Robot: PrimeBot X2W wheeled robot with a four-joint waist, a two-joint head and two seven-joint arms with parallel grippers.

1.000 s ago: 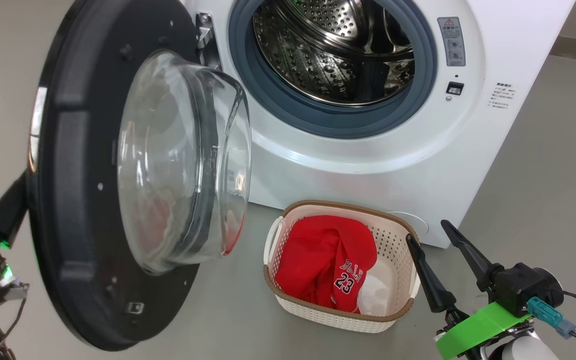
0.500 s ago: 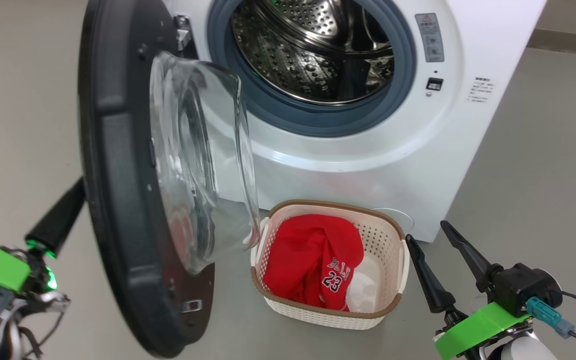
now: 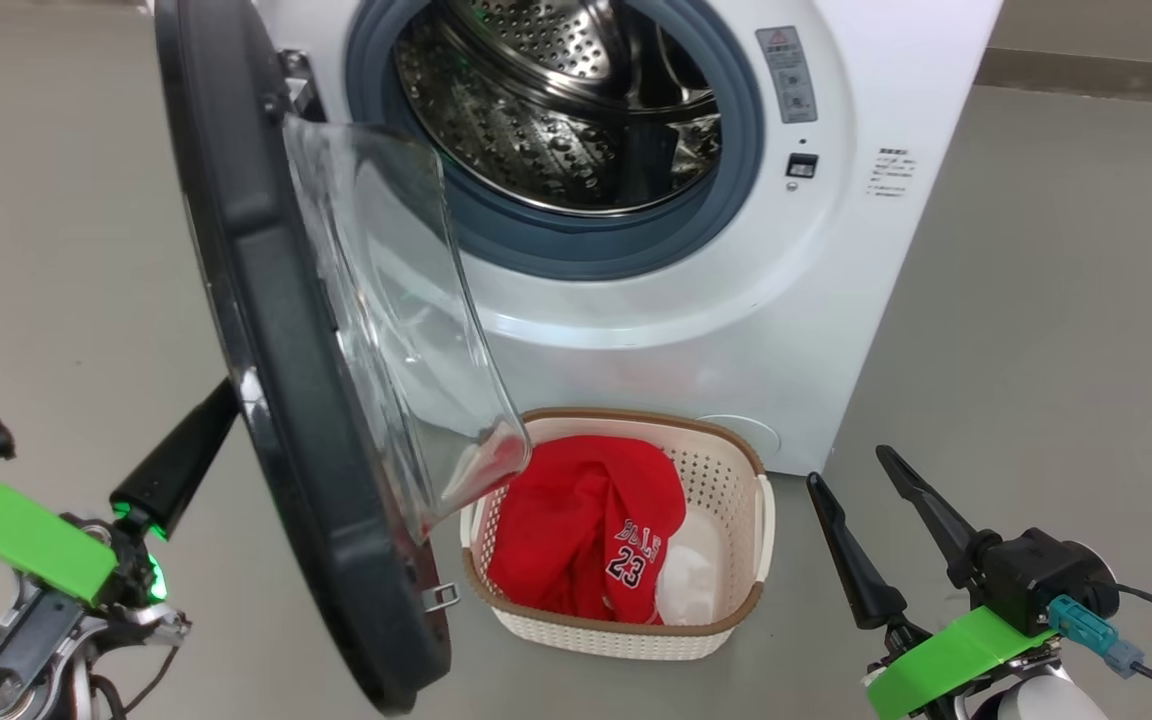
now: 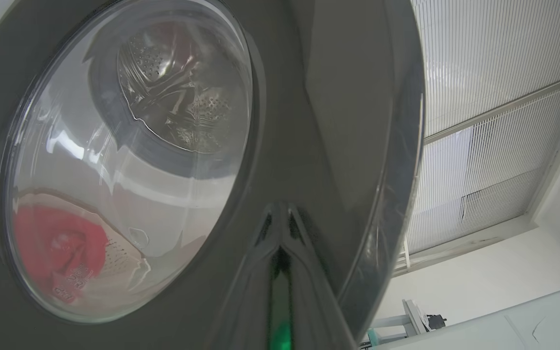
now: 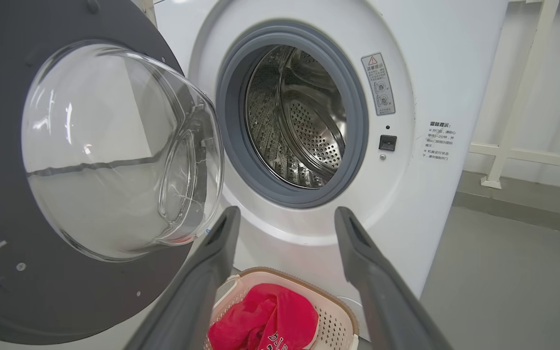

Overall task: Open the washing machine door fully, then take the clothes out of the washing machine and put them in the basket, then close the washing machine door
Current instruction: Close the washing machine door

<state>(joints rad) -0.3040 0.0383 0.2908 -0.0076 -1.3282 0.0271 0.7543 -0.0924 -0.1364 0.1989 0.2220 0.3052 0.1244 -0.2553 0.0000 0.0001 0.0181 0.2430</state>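
The washing machine door [image 3: 276,330] is standing partway open on the left of the washing machine [image 3: 736,330], and the red clothes [image 3: 576,520] are lying in the basket [image 3: 626,635].

The left gripper [image 3: 206,420] is sitting behind the door with its two dark fingers squeezed shut and holding nothing. In the left wrist view its tips [image 4: 280,233] are touching the shiny black outer rim beside the round glass window. The right gripper [image 3: 848,467] is held level well above the floor on the right, fingers spread wide apart and empty, just right of the basket. The basket is sitting on the grey floor right in front of the machine, partly under the door's glass bowl. The steel drum [image 3: 556,100] is showing through the grey rubber ring [image 3: 576,240].
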